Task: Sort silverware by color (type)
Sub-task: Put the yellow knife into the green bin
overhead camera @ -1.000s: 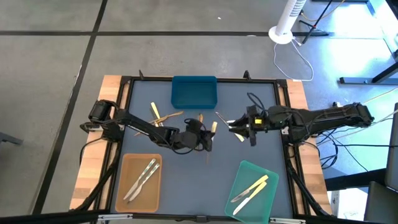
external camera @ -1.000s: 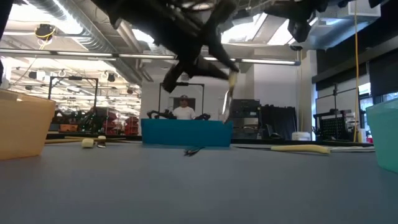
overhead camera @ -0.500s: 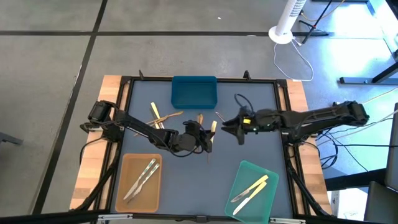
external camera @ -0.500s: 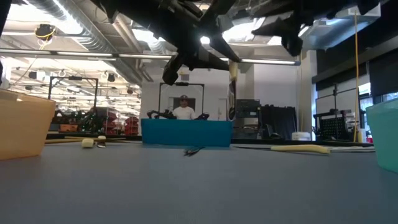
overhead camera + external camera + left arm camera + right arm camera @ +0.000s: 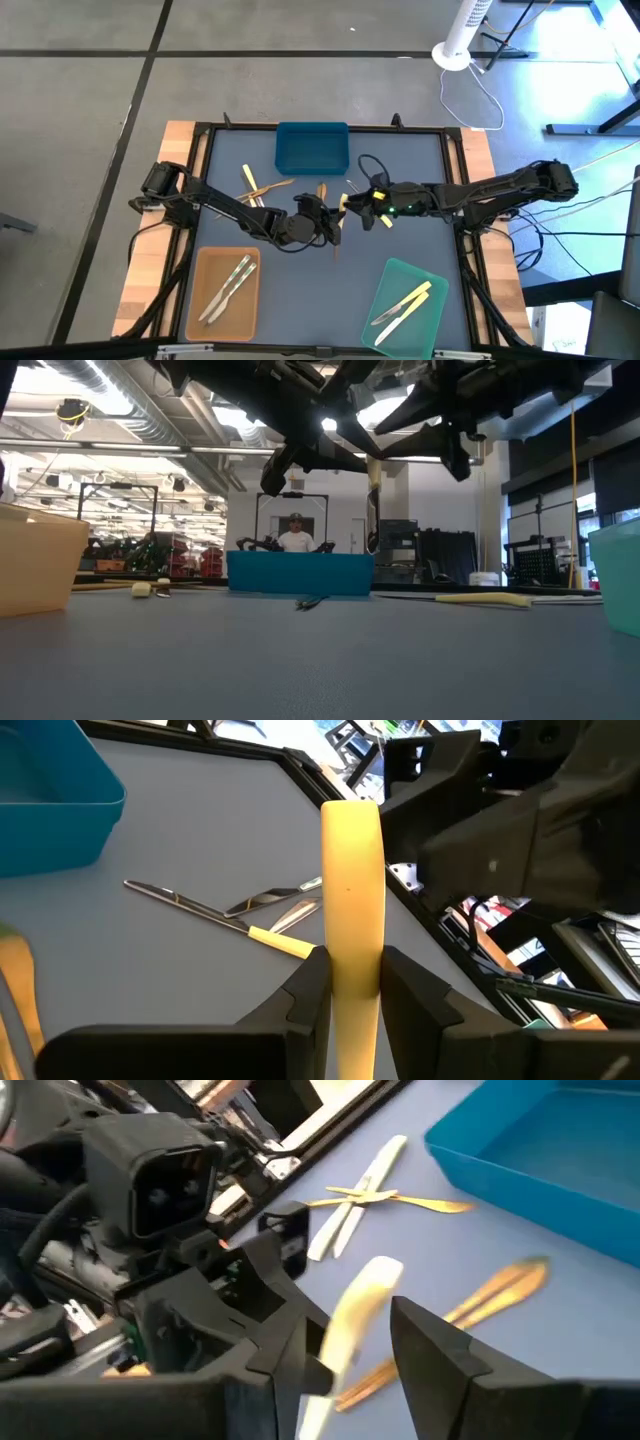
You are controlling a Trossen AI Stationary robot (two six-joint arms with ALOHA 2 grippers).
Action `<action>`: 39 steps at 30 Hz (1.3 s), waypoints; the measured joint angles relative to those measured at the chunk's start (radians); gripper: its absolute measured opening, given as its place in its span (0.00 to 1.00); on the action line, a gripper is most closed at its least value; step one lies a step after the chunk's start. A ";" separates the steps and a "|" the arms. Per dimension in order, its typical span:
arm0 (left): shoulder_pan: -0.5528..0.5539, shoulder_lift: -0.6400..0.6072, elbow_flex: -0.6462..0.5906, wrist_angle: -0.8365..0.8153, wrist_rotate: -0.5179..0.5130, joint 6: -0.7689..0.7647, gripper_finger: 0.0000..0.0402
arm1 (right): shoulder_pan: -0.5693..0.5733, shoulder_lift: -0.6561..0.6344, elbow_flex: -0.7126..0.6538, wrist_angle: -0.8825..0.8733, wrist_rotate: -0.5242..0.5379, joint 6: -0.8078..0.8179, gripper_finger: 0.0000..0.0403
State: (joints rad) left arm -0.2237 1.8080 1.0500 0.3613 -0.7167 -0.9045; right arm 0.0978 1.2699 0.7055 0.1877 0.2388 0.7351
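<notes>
Your left pincer (image 5: 335, 222) is clenched on a pale yellow utensil (image 5: 350, 920), holding it upright above the grey worktop (image 5: 300, 290), in front of the blue tray (image 5: 312, 147) and toward the middle of the worktop. In the left wrist view the yellow handle stands squarely between the two dark fingers (image 5: 310, 985).

Your right pincer (image 5: 362, 207) has its fingers spread, one on each side of the same yellow utensil (image 5: 352, 1315); you cannot tell from these views whether they touch it. It sits just beside the left pincer, on the side of the green tray (image 5: 408, 302).

A wood-brown utensil (image 5: 322, 191) lies on the worktop between the pincers and the blue tray. To the tan-tray side of the blue tray, two pale yellow utensils and two brown ones lie crossed in a small cluster (image 5: 256, 186). Thin silvery utensils (image 5: 230, 910) lie on the worktop near the blue tray's other front corner.

The tan tray (image 5: 200, 300) holds silvery-white utensils (image 5: 230, 285). The green tray holds pale yellow utensils (image 5: 403, 302).

Beyond the blue tray, in the low view, a person (image 5: 295, 536) sits in the room.
</notes>
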 joint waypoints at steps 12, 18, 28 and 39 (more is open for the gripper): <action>0.000 0.000 0.000 -0.001 0.000 0.000 0.16 | 0.001 0.090 0.000 0.055 0.004 0.078 0.33; 0.000 0.000 0.000 -0.005 0.000 0.000 0.16 | 0.001 0.103 0.000 0.069 0.029 0.072 0.33; 0.000 -0.001 0.000 -0.010 0.006 0.002 0.16 | 0.001 0.103 0.000 0.128 0.064 0.043 0.17; 0.000 -0.001 0.000 -0.012 0.002 -0.004 0.25 | 0.000 0.103 0.001 0.121 0.031 -0.011 0.04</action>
State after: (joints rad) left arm -0.2241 1.8072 1.0504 0.3492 -0.7143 -0.9085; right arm 0.0975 1.3727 0.7067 0.3084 0.2699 0.7242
